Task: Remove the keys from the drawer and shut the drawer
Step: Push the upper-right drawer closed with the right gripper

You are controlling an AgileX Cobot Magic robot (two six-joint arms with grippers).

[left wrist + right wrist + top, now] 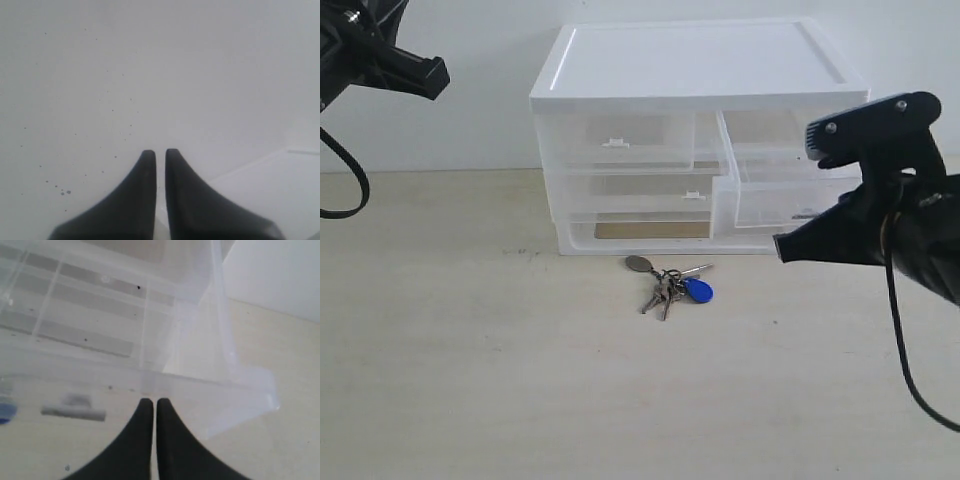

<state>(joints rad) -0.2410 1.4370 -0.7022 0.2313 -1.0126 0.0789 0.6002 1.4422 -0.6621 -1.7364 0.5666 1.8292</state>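
Observation:
The keys (672,283), silver with a blue fob and a grey oval tag, lie on the table in front of the white unit (700,70). The drawer (775,185), the top right one, stands pulled out and looks empty. My right gripper (780,247) is shut with nothing in it, low at the drawer's front right. In the right wrist view its tips (152,401) sit close against the drawer's translucent front wall (200,395), beside the white tab handle (73,412); contact cannot be told. My left gripper (440,75) hangs shut and empty at the far left, facing a white surface (160,151).
The left twin drawer (620,140) and the full-width drawer (640,190) below it are pushed in. A bottom drawer (640,230) shows something brown inside. Black cables (905,370) hang from both arms. The beige table (520,380) spreads in front.

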